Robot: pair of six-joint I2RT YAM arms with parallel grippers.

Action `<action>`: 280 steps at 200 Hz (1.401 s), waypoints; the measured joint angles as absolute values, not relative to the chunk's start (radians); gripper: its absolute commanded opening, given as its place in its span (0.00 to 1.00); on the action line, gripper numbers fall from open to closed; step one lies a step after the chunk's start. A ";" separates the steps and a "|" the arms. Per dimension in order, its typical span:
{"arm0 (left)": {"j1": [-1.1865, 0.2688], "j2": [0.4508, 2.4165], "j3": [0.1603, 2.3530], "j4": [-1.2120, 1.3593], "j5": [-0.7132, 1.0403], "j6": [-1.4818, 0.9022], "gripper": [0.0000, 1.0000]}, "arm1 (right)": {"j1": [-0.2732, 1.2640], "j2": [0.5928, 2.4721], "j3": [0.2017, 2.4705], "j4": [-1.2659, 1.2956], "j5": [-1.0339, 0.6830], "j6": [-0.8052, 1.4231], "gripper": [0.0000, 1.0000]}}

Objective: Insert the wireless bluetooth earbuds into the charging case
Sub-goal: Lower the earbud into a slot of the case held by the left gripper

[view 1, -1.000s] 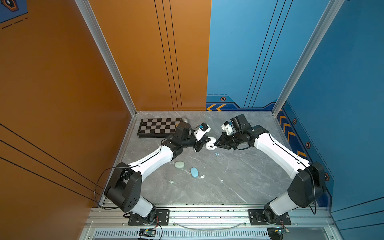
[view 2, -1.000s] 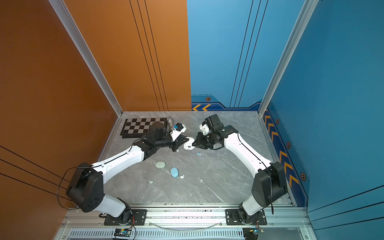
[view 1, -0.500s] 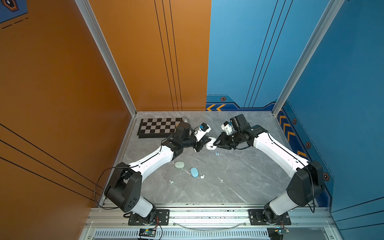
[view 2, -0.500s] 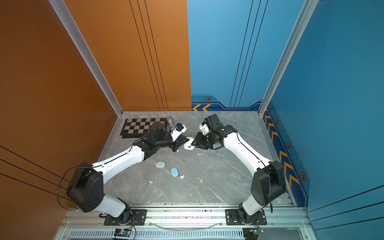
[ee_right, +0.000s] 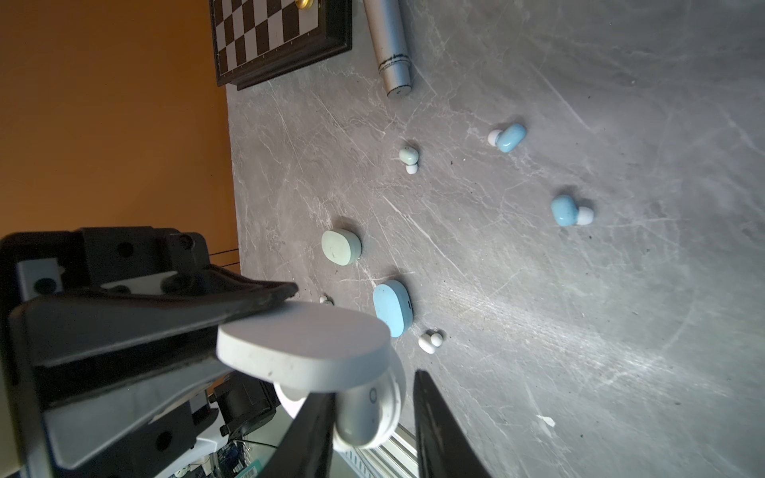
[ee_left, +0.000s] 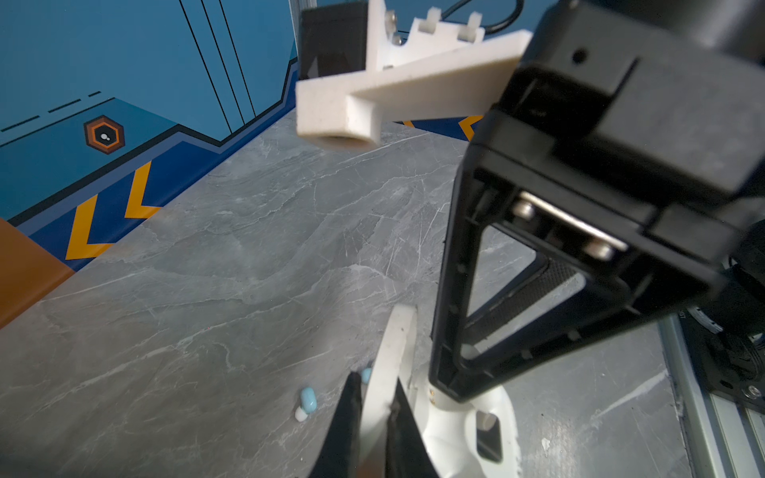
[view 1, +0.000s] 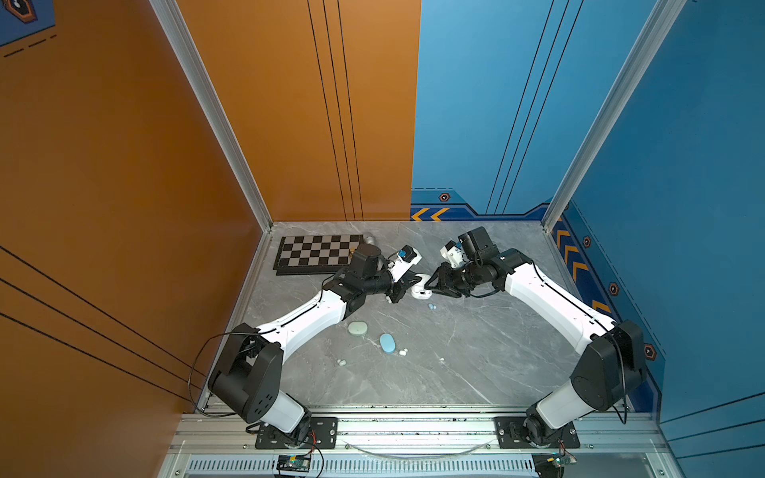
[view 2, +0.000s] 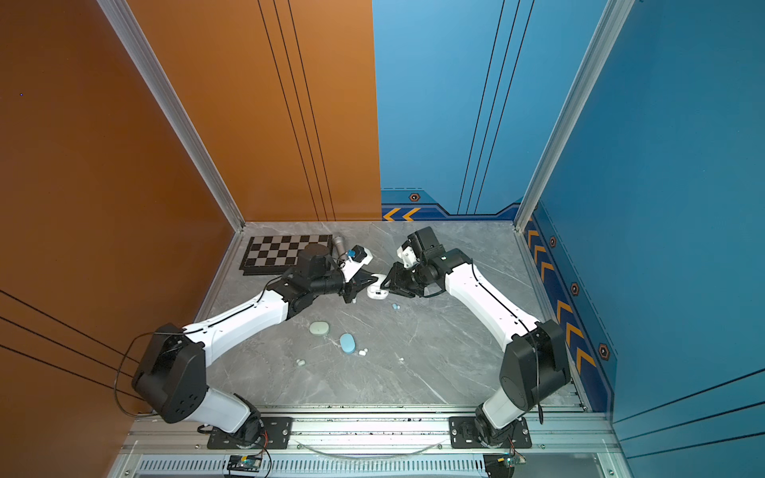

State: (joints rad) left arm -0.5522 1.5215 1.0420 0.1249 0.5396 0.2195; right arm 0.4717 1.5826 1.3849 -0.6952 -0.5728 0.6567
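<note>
In a top view your two tools meet over the far middle of the tabletop [view 1: 476, 372]. The left tool [view 1: 410, 283] is clenched on the open white case [view 1: 422, 293], and the right tool [view 1: 431, 285] sits at the case's other side. Two blue buds [view 1: 431, 306] lie just beside the case, on the side toward the front rail [view 1: 414, 422]. The white bud [view 1: 402, 352] lies farther that way, just beside the blue case [view 1: 387, 343]. The mint case [view 1: 357, 328] and a mint bud [view 1: 341, 362] sit off toward the left arm. From the left wrist you see that tool's fingers pinching the lid [ee_left: 393, 343] edge-on, with the case's lower half hanging open beside it. Whether its wells are filled cannot be told. From the right wrist, the right tool's fingers stand apart round the lower half, one against it and a gap at the other, so count it released. By my judgement that makes the right arm the free one. The buds lie rail-ward of its tool, the blue pair nearest, each lying flat on its side. No brand or writing can be read; only a small ring mark shows on the case front.
</note>
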 measured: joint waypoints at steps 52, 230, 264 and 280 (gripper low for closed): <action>-0.552 1.523 1.050 0.125 0.540 0.220 0.00 | 0.471 1.583 1.385 -0.695 -0.573 0.659 0.25; -0.558 1.523 1.053 0.130 0.543 0.219 0.00 | 0.462 1.583 1.385 -0.669 -0.564 0.660 0.22; -0.558 1.523 1.053 0.132 0.543 0.219 0.00 | 0.464 1.583 1.385 -0.669 -0.564 0.660 0.28; -0.558 1.523 1.053 0.132 0.543 0.219 0.00 | 0.464 1.583 1.385 -0.669 -0.564 0.659 0.29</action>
